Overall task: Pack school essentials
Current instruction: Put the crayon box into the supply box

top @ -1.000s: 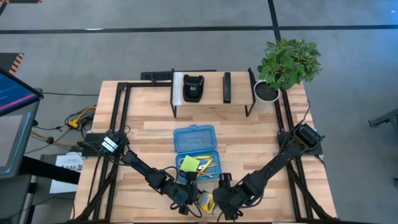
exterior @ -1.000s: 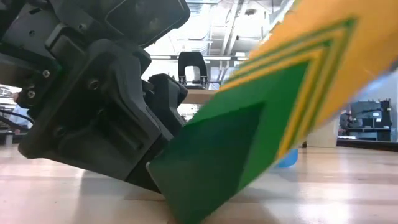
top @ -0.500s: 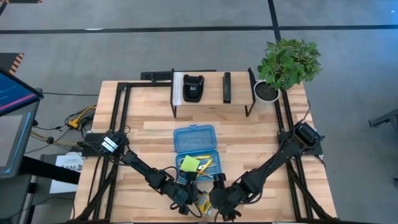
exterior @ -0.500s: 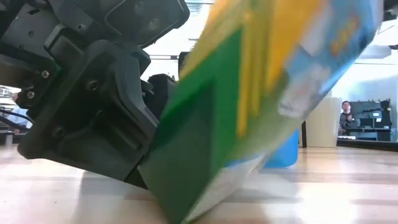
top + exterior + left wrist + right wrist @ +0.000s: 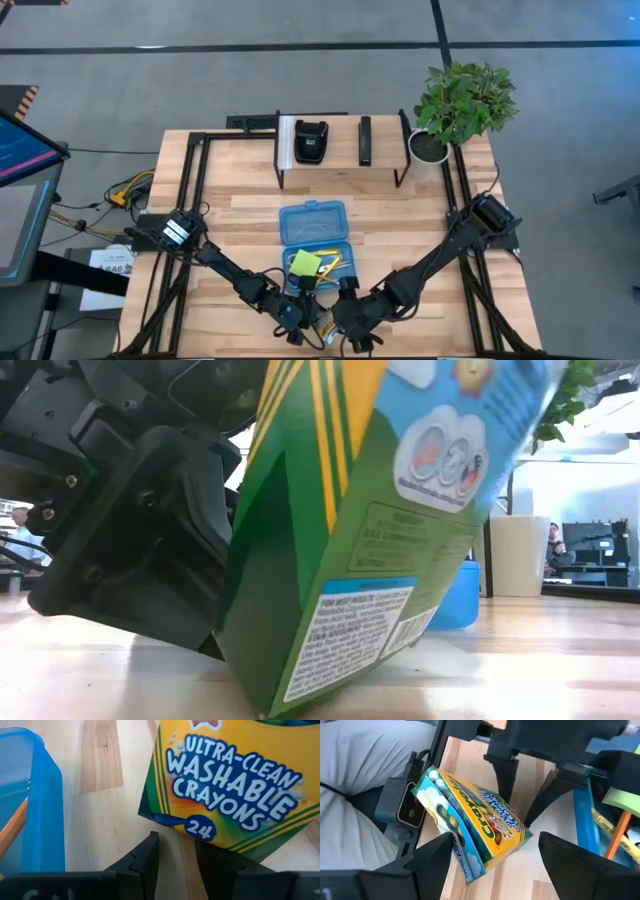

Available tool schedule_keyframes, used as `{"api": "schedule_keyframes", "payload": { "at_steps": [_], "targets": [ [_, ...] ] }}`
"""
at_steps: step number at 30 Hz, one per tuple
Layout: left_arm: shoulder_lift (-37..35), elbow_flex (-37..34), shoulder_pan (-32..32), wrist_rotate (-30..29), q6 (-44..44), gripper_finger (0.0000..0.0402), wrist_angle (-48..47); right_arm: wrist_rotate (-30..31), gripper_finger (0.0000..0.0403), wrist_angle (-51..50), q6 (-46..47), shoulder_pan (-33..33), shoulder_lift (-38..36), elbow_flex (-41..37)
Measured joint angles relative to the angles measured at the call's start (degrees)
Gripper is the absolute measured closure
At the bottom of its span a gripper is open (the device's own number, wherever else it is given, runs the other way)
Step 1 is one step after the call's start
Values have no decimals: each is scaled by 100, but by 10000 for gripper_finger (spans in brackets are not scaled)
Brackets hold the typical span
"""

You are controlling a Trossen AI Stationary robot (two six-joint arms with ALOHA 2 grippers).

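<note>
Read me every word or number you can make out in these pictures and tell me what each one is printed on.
"ULTRA-CLEAN WASHABLE CRAYONS" on the front of the yellow-and-green cardboard crayon box.
"24" in the blue banner on the same box front.
The white fine-print panel and barcode on the box's back, in the low view, are too small to read.
White lettering on the left gripper body is cut off and unreadable.

An open blue case is seen at the middle of the wooden surface. A green sticky-note pad and pencils are held in its nearer half. Just nearside of the case, the left hand and right hand are met over a partly hidden crayon box.
</note>
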Motion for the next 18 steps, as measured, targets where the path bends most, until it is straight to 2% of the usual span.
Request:
{"api": "schedule_keyframes", "payload": {
  "at_steps": [18],
  "targets": [
    [-24,11,12,254,14,288,-187,20,86,98,-145,-264,-3,4]
  ]
}}
